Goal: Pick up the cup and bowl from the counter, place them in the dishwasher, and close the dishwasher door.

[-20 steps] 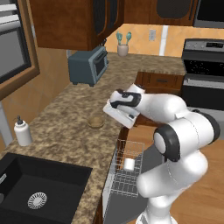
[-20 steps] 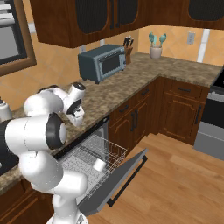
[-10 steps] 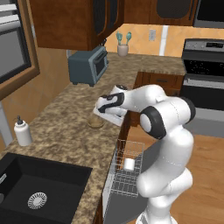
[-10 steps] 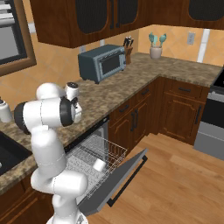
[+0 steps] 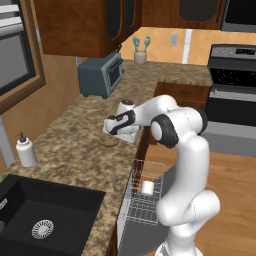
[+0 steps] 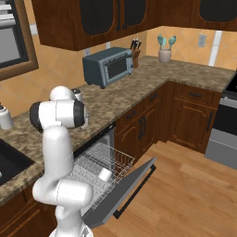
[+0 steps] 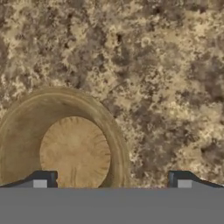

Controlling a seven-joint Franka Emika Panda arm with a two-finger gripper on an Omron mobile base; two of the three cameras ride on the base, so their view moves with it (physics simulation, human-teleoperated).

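Overhead, dark wood wall cabinets [image 6: 115, 18] are seen above a long L-shaped counter [image 5: 75, 145] of brown speckled granite, which is carried on dark wood base cabinets [image 6: 185, 113] and turns a corner toward a steel and black stove [image 5: 232, 95]. A wood-plank floor [image 6: 185, 194] is laid in front. A grey-blue toaster oven [image 6: 109, 67] is set against the tan back wall, with a tan holder of teal utensils [image 6: 164, 48] farther along near the corner. A white pump soap bottle [image 5: 25, 150] is stood on the counter beside a black sink [image 5: 40, 220].

The tool [image 5: 112, 131] is held low over the counter with its jaws spread wide apart and nothing between them. The bowl [image 7: 65, 146], shallow, tan-brown and wood-grained, is seen resting on the granite directly below; in the hand view one fingertip [image 7: 41, 179] is placed over the bowl's basin and the other over bare granite beyond its rim. From the left base view the bowl [image 5: 108, 141] is partly covered by the hand.

The dishwasher [image 6: 92, 162] is found under the counter with its white wire rack [image 6: 109, 162] pulled out, and the cup [image 6: 105, 174] is lying in that rack. The dishwasher door [image 6: 129, 192] is lowered, tilted outward over the floor.
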